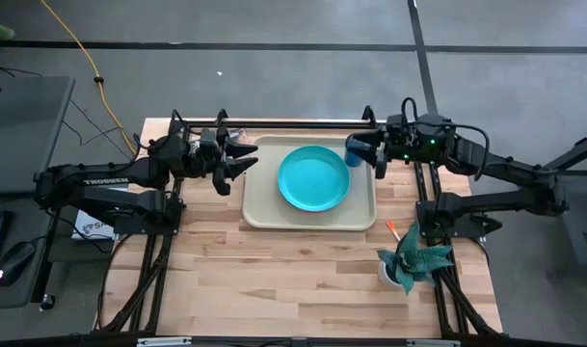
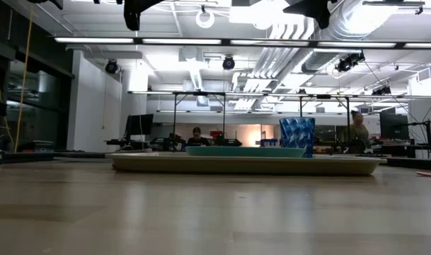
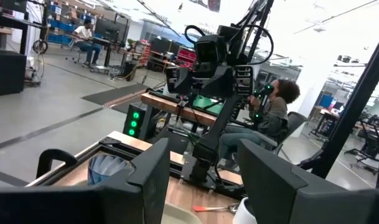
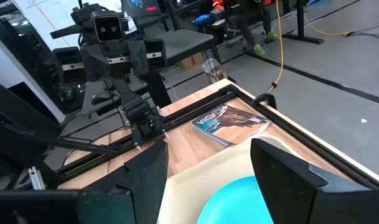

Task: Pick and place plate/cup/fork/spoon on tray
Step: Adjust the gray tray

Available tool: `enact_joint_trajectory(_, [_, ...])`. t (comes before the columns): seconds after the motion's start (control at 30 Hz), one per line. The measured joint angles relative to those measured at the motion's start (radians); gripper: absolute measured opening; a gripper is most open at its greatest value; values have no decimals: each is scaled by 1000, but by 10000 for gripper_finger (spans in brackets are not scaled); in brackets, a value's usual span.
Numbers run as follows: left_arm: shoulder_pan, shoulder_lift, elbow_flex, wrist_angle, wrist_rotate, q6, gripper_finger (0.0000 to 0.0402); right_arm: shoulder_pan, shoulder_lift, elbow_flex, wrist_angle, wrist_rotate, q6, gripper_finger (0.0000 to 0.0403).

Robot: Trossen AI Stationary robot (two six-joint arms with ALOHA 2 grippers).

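The beige tray [image 1: 264, 207] lies mid-table. The turquoise plate [image 1: 313, 178] lies flat on it, and the dark-blue cup [image 1: 355, 150] stands upright on its far right corner; the low view shows both [image 2: 245, 151], [image 2: 297, 137]. My right gripper [image 1: 372, 155] is open and empty, high above the table beside the cup. My left gripper [image 1: 247, 160] is open and empty, high over the tray's left rim. A small utensil with a red-orange handle [image 1: 393, 229] lies on the table right of the tray; fork or spoon, I cannot tell. The other utensil is out of view.
A white pot with a teal leafy plant [image 1: 409, 260] stands at the near right, next to the utensil. A printed booklet [image 4: 229, 122] lies at the table's left under the left arm. Bare wood stretches between the tray and the near edge.
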Motion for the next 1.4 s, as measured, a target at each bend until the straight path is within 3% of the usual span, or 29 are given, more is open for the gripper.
enact_joint_trajectory(0.33, [0,-3,0,-62,-29,34,170,24,0,0,0,11,53,220])
enact_joint_trajectory(0.43, [-1,-26,5,-214,-139,11,170,24,0,0,0,11,55,220])
enact_joint_trajectory(0.57, [3,-21,19,-539,-285,-94,170,24,0,0,-1,11,55,220])
enact_joint_trajectory(0.67, [3,21,20,-767,-333,-187,164,24,0,0,-7,13,52,220])
enact_joint_trajectory(0.77, [3,82,-10,-895,-363,-261,135,24,0,0,-25,27,46,220])
enact_joint_trajectory(0.97, [3,224,-127,-843,-331,-422,16,24,0,0,-75,63,45,220])
enact_joint_trajectory(1.2, [1,364,-190,-714,-259,-575,2,24,0,0,-83,63,45,220])
enact_joint_trajectory(1.4, [-11,391,-190,-620,-243,-638,1,24,0,0,-84,63,44,220])
